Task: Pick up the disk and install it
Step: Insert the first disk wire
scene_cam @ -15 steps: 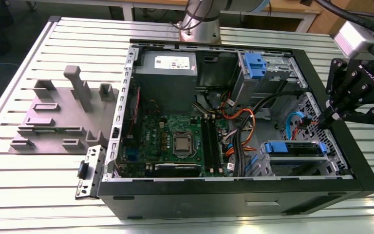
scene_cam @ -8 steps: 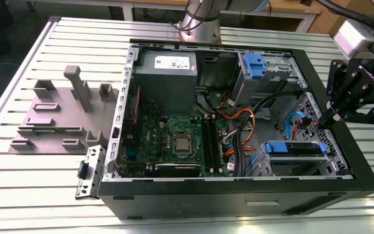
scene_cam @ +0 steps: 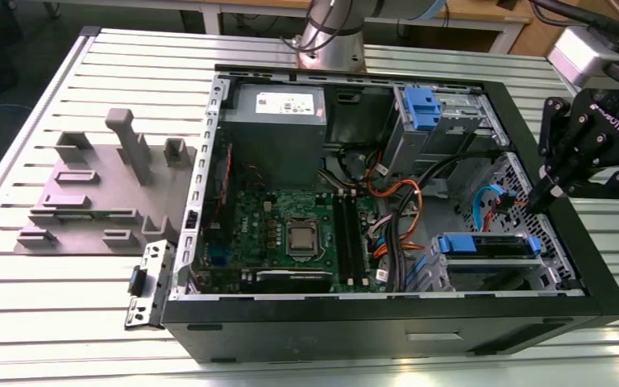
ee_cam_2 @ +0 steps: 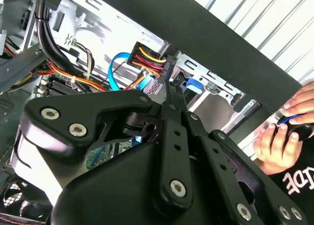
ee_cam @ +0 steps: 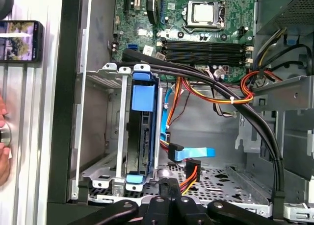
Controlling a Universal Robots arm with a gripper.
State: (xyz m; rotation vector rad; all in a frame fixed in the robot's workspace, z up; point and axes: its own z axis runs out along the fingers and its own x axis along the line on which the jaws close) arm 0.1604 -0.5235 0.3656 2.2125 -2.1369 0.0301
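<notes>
The disk [scene_cam: 488, 244] lies in the metal drive cage [scene_cam: 438, 274] at the case's corner nearest the camera on the exterior view's right, its blue rails and end tab showing. In the first wrist view the disk [ee_cam: 145, 137] stands edgewise between the cage's walls. My black gripper [scene_cam: 532, 205] hangs just inside the case's wall on the exterior view's right, a little beyond the cage and apart from the disk. Its thin fingers are pressed together, shut with nothing seen between them. In both wrist views the gripper [ee_cam_2: 169, 73] [ee_cam: 169, 183] points at loose blue, red and yellow cable connectors [ee_cam: 189, 161].
Another blue caddy [scene_cam: 422, 109] sits in the far bay, next to the grey power-supply box [scene_cam: 277, 113]. A thick black cable bundle [ee_cam: 255, 122] crosses the case. A grey fixture [scene_cam: 105, 185] lies on the table [scene_cam: 30, 322]. A person's hand [ee_cam_2: 277, 137] rests outside the case wall.
</notes>
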